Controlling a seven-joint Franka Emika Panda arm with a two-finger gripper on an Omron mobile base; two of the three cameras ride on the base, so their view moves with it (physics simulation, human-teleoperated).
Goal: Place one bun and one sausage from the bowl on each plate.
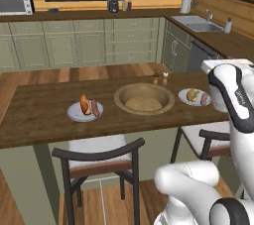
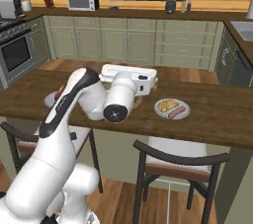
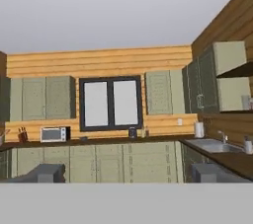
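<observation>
Chairs [image 1: 101, 157] stood nearest, tucked under the bench [image 1: 44, 115]. On the bench the bowl [image 1: 144, 98] sat in the middle, with nothing in it. Left of it, one plate [image 1: 85, 112] carried an orange-brown bun [image 1: 84, 104] and a sausage [image 1: 95, 108] lying side by side. Right of the bowl, the other plate [image 2: 171, 108] held a yellowish bun [image 2: 168, 104] with a sausage [image 2: 176, 113] just beside it. Two small shakers [image 1: 160, 78] stood behind the bowl. The end effector [image 3: 126, 172] was raised level, facing the window [image 3: 110, 103], its fingers [image 3: 45, 173] spread wide and holding nothing.
</observation>
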